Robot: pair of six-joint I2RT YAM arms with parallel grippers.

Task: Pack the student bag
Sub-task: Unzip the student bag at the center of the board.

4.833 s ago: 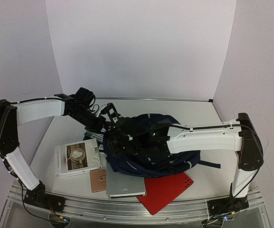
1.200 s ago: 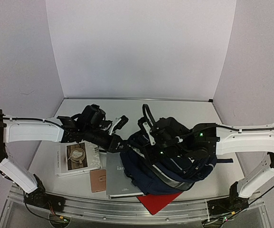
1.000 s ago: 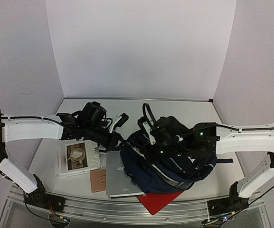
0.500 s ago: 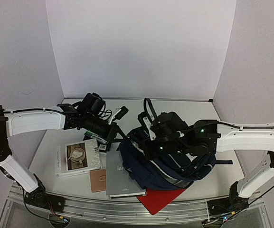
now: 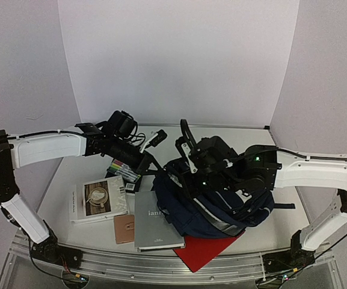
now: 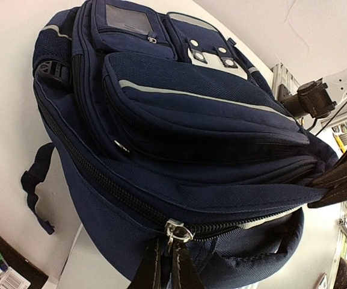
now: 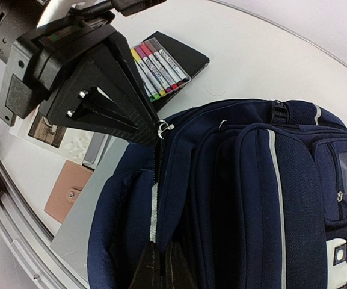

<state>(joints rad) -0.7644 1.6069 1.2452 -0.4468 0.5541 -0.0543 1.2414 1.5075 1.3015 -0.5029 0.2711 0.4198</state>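
A robot test booth in a lab — plain pale walls (image 5: 179,60) close in a white tabletop (image 5: 251,141) on its far, left and right edges. Two white robot arms — the left arm (image 5: 47,147) and the right arm (image 5: 317,171) — rise from a metal rail (image 5: 161,263) along the tabletop's near edge.

The backpack (image 5: 191,208) has been shifted to the right, off most of the grey book (image 5: 155,224), whose cover now shows; the left hand (image 5: 152,165) has come round to its zip (image 6: 174,230).
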